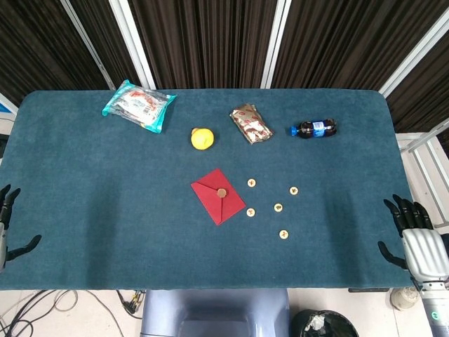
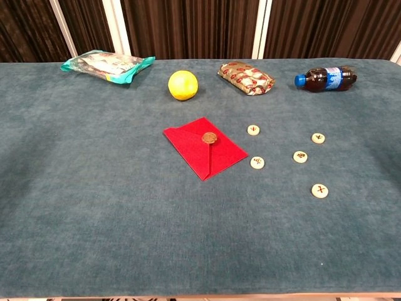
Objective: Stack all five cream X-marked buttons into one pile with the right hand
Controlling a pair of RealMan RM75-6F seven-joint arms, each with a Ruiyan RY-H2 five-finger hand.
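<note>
**Buttons unstacked, hands parked at the desk edges**

While nothing is held, the right hand [image 1: 415, 242] is seen off the near right corner of the blue felt desk [image 1: 105, 210], fingers spread. Five small cream round X-marked buttons [image 2: 301, 156] lie apart beside the red fabric envelope [image 2: 204, 146], none stacked, so a first pick is judged pending. The left hand [image 1: 8, 228] is likewise held open and empty.

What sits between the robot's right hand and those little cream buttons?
Nothing visible. The right hand hovers open at the table's right edge, and only bare blue cloth lies between it and the buttons. The red envelope lies on their far side.
</note>
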